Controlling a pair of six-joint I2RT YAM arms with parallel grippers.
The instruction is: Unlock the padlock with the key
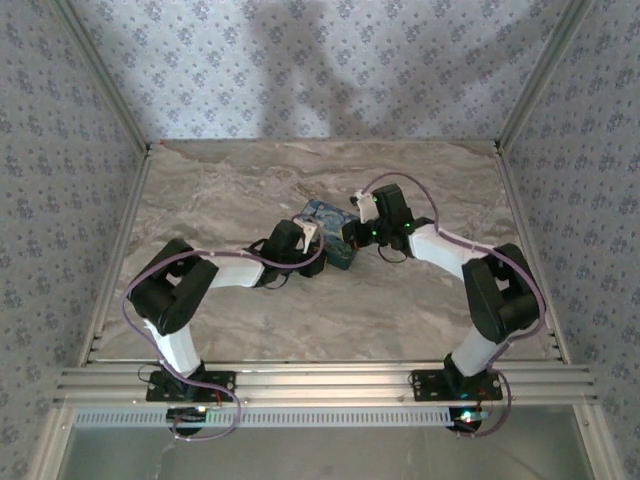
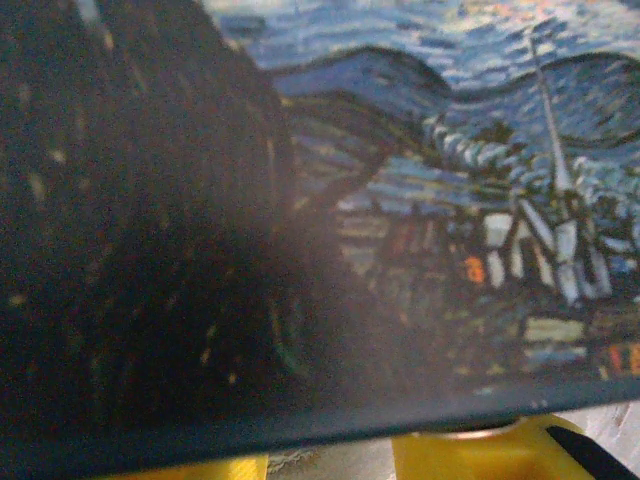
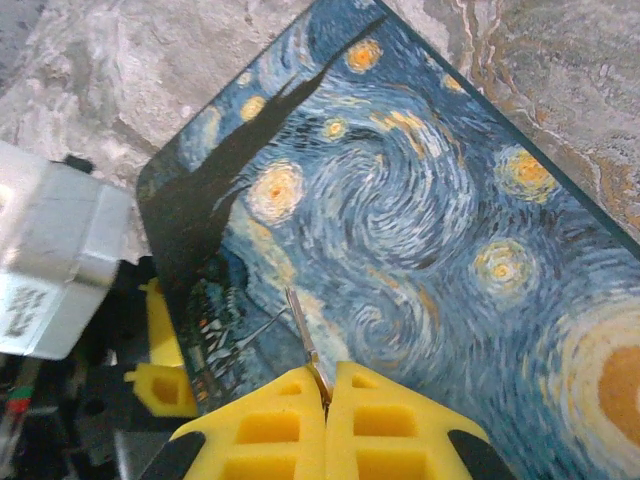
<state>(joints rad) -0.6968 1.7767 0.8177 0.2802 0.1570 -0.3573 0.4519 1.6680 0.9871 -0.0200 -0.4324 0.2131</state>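
Right wrist, right hand (image 3: 325, 375) clamped on key (image 3: 301, 322) (thin sliver), over painted box (image 3: 420, 200).

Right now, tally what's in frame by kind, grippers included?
Painted box: 1
Key, a thin metal strip: 1
Grippers: 2, the left gripper by the box's side, and the right gripper shut on the key
Total: 4

We see walls (image 1: 60, 200) on three sides, papered pale blue-grey with small floral sprigs, and soft shadows (image 1: 300, 60) across the back one. The table (image 1: 400, 310) has a marbled grey-beige top, edged by aluminium rails (image 1: 330, 382).
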